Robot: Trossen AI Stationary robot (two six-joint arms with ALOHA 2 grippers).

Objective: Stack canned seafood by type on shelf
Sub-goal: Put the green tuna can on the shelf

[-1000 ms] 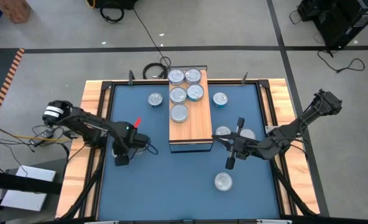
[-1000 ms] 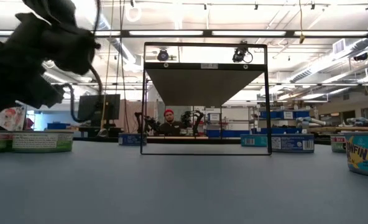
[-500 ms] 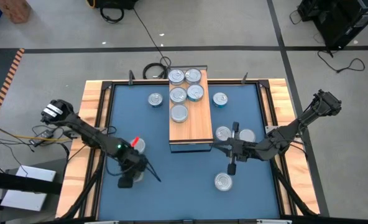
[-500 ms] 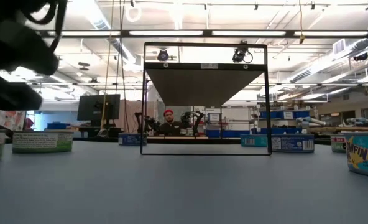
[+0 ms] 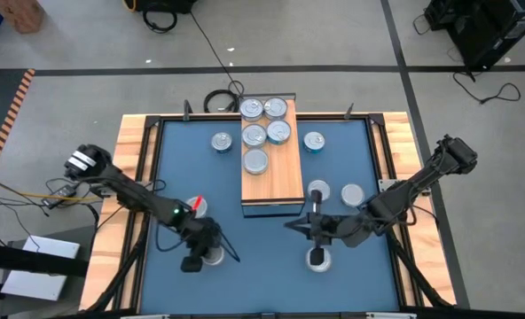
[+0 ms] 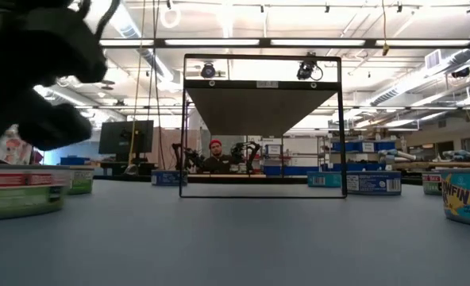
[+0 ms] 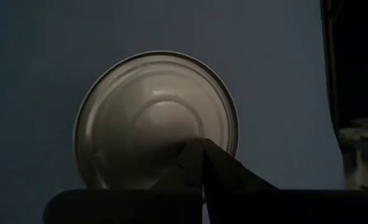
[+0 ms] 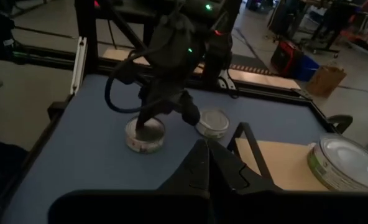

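covering tabletop: blue mat (image 5: 271,239), tins (image 5: 222,142)

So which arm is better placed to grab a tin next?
The left arm: the left gripper sits shut directly over a tin, and the right gripper hangs shut beside another tin.

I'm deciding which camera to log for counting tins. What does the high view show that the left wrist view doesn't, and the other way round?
Only the high view shows the shelf with five tins on it, and the right gripper over a tin near the front edge. Only the left wrist view shows that arm's shut fingers meeting over the lid's lower right part. Both show the silver tin under the left gripper and the blue mat.
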